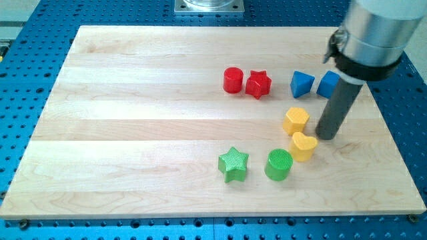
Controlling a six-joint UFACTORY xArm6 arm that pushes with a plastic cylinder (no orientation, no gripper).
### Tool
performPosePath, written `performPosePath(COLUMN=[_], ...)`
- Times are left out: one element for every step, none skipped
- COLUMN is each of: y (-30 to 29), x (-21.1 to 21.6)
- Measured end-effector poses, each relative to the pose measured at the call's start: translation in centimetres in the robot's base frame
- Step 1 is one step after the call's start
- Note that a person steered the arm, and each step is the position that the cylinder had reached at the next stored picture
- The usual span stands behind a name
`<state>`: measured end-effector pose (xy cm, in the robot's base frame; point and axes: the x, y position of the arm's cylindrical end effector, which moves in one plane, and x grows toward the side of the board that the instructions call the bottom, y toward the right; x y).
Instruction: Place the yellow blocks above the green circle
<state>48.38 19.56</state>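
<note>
A yellow hexagon block sits right of the board's middle. A yellow heart block lies just below it. The green circle block stands to the lower left of the heart, almost touching it. My tip rests on the board just right of the two yellow blocks, a small gap from each.
A green star block lies left of the green circle. A red circle block and a red star block sit side by side above. A blue triangle block and another blue block, partly hidden by the rod, sit to their right. The wooden board lies on a blue perforated table.
</note>
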Motion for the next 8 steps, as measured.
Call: performPosePath(y=[-2.9, -2.6, 2.8, -0.2, -3.9, -7.3, -2.1, -3.2], x=[-0.8, -0.7, 5.1, 6.8, 5.6, 4.9, 6.2, 13.4])
